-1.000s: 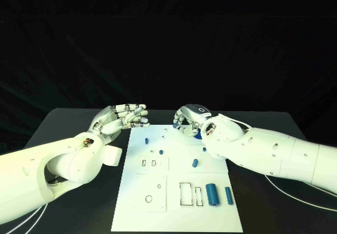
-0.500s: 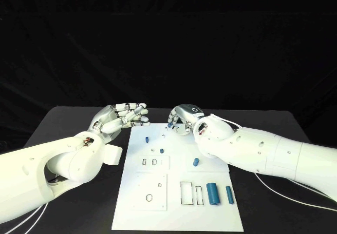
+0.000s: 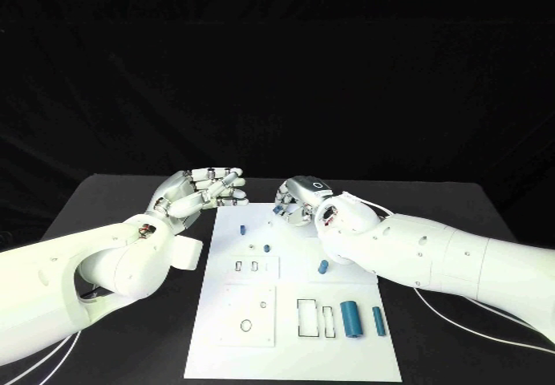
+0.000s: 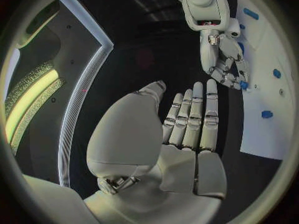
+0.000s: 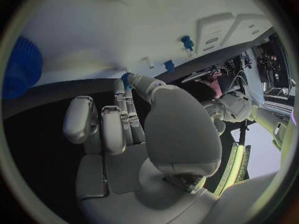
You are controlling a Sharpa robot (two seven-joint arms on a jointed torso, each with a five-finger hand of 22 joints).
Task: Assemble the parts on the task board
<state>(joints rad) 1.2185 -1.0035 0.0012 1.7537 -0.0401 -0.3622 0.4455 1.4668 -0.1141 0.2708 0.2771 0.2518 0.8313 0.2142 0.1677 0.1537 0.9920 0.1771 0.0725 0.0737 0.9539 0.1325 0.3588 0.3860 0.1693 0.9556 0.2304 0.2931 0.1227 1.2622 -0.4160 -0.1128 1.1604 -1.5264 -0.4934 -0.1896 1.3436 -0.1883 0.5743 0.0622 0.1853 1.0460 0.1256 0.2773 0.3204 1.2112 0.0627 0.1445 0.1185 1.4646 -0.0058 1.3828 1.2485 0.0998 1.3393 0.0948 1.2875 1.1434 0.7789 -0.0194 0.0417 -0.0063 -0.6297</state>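
Observation:
The white task board point(image 3: 289, 353) lies in the middle of the black table. My right hand point(image 3: 303, 200) hovers over its far edge and pinches a small blue part point(image 4: 241, 84) at its fingertips; the same part point(image 5: 126, 77) shows in the right wrist view. My left hand point(image 3: 203, 192) hangs above the board's far left corner, fingers extended, holding nothing. Small blue pegs point(image 3: 242, 230) point(image 3: 265, 249) point(image 3: 322, 266) sit on the board's far half. A thick blue cylinder point(image 3: 350, 319) and a slim one point(image 3: 377, 321) lie near the front right.
A ridged blue gear point(image 5: 22, 69) rests on the board under my right forearm. Rectangular slots point(image 3: 305, 318) and a round hole point(image 3: 245, 326) are cut into the board's near half. Black table point(image 3: 115, 208) lies on both sides of the board.
My right hand has shifted left along the board's far edge, carrying the small blue part. The left hand has stayed put.

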